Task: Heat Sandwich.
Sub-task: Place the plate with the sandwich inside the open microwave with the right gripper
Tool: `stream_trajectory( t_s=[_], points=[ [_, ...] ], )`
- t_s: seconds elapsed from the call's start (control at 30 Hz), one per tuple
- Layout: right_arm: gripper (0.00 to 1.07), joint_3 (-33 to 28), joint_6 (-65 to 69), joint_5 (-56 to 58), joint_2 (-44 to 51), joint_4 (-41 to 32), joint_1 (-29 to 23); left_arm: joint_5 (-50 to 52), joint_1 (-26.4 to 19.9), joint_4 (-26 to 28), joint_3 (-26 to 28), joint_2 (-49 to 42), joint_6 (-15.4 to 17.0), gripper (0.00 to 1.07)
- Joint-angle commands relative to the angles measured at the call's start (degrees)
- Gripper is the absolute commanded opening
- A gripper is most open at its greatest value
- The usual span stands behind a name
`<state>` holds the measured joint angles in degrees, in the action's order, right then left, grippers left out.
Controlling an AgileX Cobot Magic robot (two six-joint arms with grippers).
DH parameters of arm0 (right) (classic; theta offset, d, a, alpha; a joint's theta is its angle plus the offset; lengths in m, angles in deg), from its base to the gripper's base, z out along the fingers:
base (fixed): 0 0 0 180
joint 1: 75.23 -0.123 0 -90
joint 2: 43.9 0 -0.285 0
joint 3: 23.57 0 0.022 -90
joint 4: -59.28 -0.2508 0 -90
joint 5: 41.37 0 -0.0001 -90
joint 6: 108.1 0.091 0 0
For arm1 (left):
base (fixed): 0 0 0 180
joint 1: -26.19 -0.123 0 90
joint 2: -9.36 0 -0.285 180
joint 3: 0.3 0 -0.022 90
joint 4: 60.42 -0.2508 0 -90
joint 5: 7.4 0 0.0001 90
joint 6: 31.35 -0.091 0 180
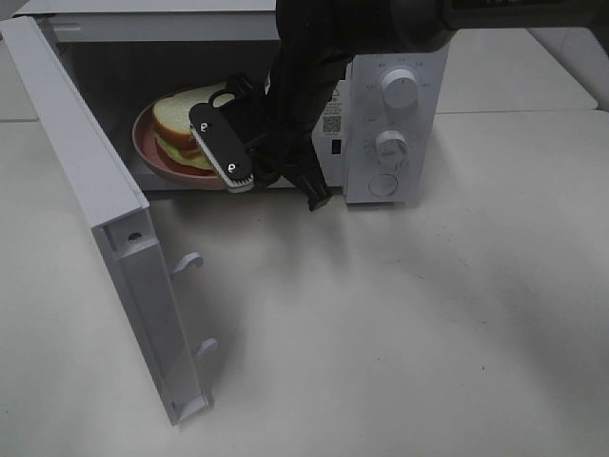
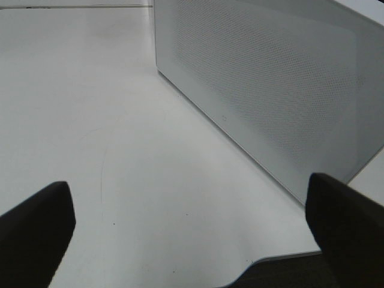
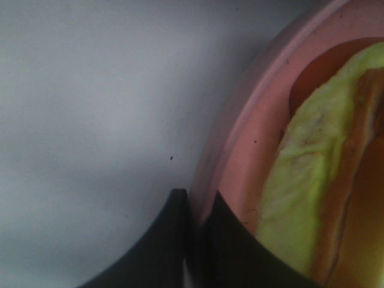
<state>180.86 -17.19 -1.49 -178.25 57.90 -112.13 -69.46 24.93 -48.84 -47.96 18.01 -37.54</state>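
White bread, tan crust, pale green lettuce and reddish-brown filling: we see the sandwich (image 1: 183, 116) on the pink plate (image 1: 152, 157) just beyond our right hand (image 1: 234, 177), clenched on that plate's rim inside the microwave (image 1: 400, 57); our left hand (image 2: 192, 207) hangs released.

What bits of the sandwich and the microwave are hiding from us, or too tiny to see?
- High view: the right gripper and its black arm hide the right part of the sandwich and pink plate.
- Right wrist view: blurry, and the edge cuts off most of both.
- High view: print around the microwave dials is too small to read.
- Left wrist view: no sandwich shows, and only the grey door panel of the microwave.
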Motion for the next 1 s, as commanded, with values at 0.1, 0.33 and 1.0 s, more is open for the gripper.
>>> stream_trajectory(
  t_s=[0.1,0.33,1.0],
  points=[
    [0.0,6.1,4.5,0.6,-3.2,1.8,-0.1,0.4,0.2,0.2,-0.1,-0.1,0.1,0.98],
    [0.0,13.1,10.0,1.8,-7.7,4.0,-0.7,0.4,0.2,0.2,-0.1,-0.1,0.1,0.98],
    [0.0,26.7,21.5,2.9,-16.9,7.4,-0.8,0.4,0.2,-0.1,-0.1,-0.1,0.1,0.98]
  ],
)
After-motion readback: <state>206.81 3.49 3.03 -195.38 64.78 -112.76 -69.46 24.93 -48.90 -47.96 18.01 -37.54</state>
